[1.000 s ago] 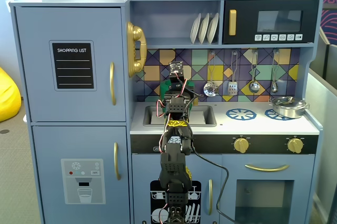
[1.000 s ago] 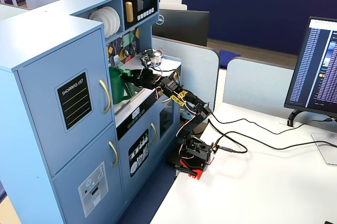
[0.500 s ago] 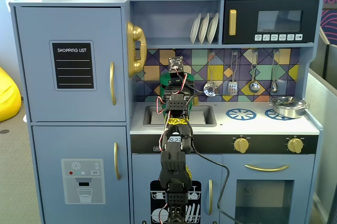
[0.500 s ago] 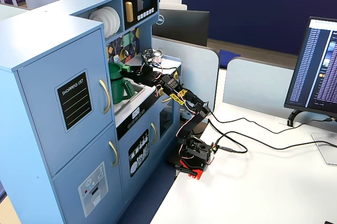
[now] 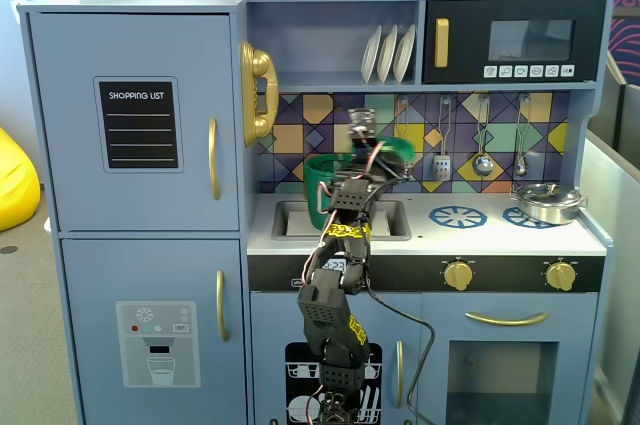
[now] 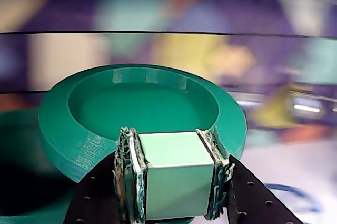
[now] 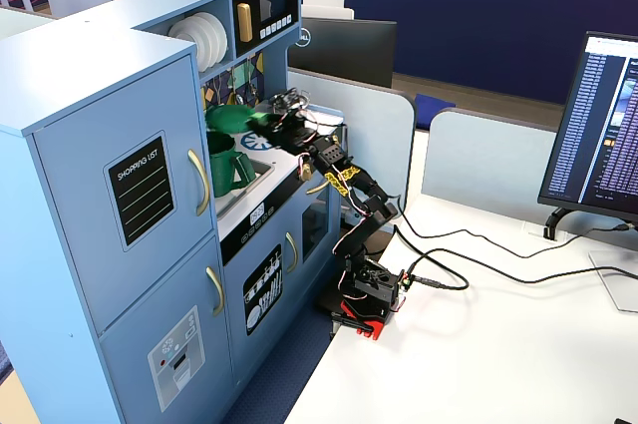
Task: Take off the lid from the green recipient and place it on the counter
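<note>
My gripper [image 6: 171,140] is shut on the pale green square tab of the lid [image 6: 142,105], a round green disc with a raised rim. It holds the lid in the air, clear of the green recipient [image 6: 18,129], whose open mouth shows at the lower left of the wrist view. In a fixed view the lid [image 5: 398,149] hangs in the gripper [image 5: 385,157] up and to the right of the recipient [image 5: 322,185], which stands at the sink on the counter [image 5: 480,237]. In the other fixed view the lid [image 7: 229,119] is above the recipient [image 7: 225,163].
A silver pot [image 5: 548,202] stands on the right burner print, and the left burner print [image 5: 458,216] is bare. The sink [image 5: 292,221] lies under the recipient. Utensils [image 5: 483,135] hang on the back wall. A shelf with plates [image 5: 388,53] is overhead.
</note>
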Controlling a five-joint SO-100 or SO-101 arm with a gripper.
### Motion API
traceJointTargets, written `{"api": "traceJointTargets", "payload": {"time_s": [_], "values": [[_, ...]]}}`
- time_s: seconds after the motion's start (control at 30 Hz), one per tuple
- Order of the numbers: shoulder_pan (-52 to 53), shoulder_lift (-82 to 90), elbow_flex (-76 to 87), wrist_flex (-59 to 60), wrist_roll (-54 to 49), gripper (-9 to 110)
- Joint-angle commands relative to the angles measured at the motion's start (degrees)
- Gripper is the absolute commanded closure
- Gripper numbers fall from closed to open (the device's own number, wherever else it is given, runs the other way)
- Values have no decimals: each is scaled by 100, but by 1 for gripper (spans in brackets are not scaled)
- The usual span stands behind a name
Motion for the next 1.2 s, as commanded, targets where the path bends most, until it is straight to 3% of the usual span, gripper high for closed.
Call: {"api": "traceJointTargets", "payload": {"time_s": [0.0,0.6,1.17], "values": [[896,510,141,-729,123,102],[1512,185,2479,-2777,-62,102],[1564,-246,3322,-3480,-79,102]]}}
